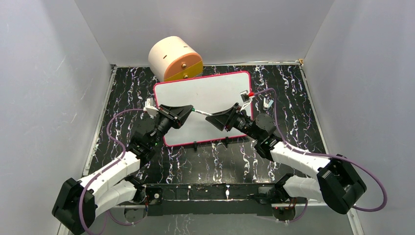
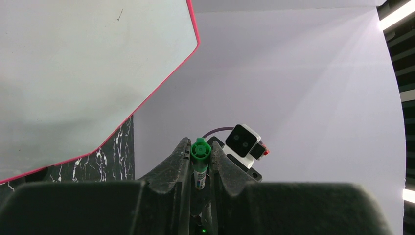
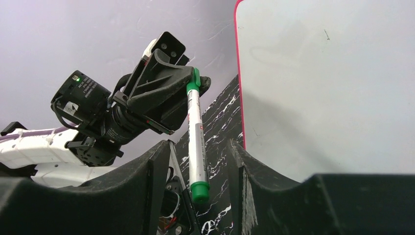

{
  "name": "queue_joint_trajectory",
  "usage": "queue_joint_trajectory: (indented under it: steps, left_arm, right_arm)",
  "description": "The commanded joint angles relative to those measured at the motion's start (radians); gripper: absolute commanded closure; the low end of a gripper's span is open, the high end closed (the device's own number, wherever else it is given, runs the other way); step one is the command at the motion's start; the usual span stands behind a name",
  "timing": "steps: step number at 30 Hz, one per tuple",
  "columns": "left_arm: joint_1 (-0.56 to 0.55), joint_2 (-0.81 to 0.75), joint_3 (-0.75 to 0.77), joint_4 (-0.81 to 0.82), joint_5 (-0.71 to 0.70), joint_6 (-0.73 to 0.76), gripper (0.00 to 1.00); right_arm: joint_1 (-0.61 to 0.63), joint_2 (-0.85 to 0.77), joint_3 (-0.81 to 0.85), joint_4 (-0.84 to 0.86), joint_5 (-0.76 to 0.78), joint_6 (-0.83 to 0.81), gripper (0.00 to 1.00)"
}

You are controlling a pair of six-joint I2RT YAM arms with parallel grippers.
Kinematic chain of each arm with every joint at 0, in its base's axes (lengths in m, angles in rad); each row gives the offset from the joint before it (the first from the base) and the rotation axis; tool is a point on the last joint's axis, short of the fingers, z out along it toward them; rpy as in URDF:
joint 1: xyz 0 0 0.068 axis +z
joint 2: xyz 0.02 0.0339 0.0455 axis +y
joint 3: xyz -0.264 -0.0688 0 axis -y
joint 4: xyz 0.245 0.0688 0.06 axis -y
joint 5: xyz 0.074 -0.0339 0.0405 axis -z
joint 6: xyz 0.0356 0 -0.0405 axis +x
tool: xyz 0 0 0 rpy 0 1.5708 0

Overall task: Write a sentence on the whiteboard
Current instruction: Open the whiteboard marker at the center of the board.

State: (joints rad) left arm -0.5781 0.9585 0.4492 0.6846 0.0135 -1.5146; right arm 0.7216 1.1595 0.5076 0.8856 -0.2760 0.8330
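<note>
Mid-air meeting above the whiteboard [image 1: 210, 88], flat on the marbled table [image 1: 284, 98] directly beneath both pairs of fingers and blank: no sentence on it yet. Left fingers [image 2: 180, 159] clamped together on one green end of the marker [image 3: 195, 132], white barrel jutting out past their tips toward the opposite arm. Right fingers [image 3: 157, 171] apart, one on each side of the barrel's far stretch, a sliver of daylight either side. What looks like the green rear end sitting deep between them, well back from their tips.

Reads as the uncapping step, or possibly a handover; hard to call from these angles.

To do it well:
- Centre the rear end between the right fingers before closing, to avoid nudging the barrel sideways out of the left grip.
- Close squarely on the rear end of the white barrel.
- Pull straight back along the marker's own line, no twisting, with the left fingers holding firm.
- Stay clear of the board below until baring the tip.
</note>
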Motion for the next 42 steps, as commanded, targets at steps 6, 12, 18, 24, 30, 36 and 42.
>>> queue_joint_trajectory:
  steps: [6, 12, 18, 24, 30, 36, 42]
  left_arm:
    - [0.003, 0.003, -0.013, 0.058, 0.013, -0.011, 1.00]
    - [0.003, 0.013, -0.010, 0.067, 0.023, -0.015, 1.00]
    - [0.003, 0.004, -0.014, 0.069, 0.014, -0.015, 1.00]
    - [0.003, 0.011, -0.008, 0.075, 0.008, -0.009, 1.00]
    - [0.003, 0.008, -0.012, 0.082, -0.025, -0.006, 1.00]
    - [0.003, -0.014, -0.023, 0.082, -0.110, 0.016, 1.00]
    - [0.003, -0.016, -0.046, 0.082, -0.170, 0.027, 1.00]
  right_arm:
    - [-0.003, 0.031, 0.034, 0.161, 0.009, 0.051, 0.50]
    - [-0.001, 0.056, 0.033, 0.215, 0.018, 0.078, 0.53]
    - [-0.003, 0.058, 0.044, 0.200, 0.027, 0.075, 0.59]
    - [-0.002, 0.048, 0.045, 0.168, 0.026, 0.060, 0.83]
    - [-0.002, 0.007, 0.020, 0.150, 0.033, 0.060, 1.00]
    - [-0.001, -0.056, -0.014, 0.123, 0.047, 0.053, 1.00]
    - [-0.002, -0.122, -0.038, 0.071, 0.063, 0.030, 1.00]
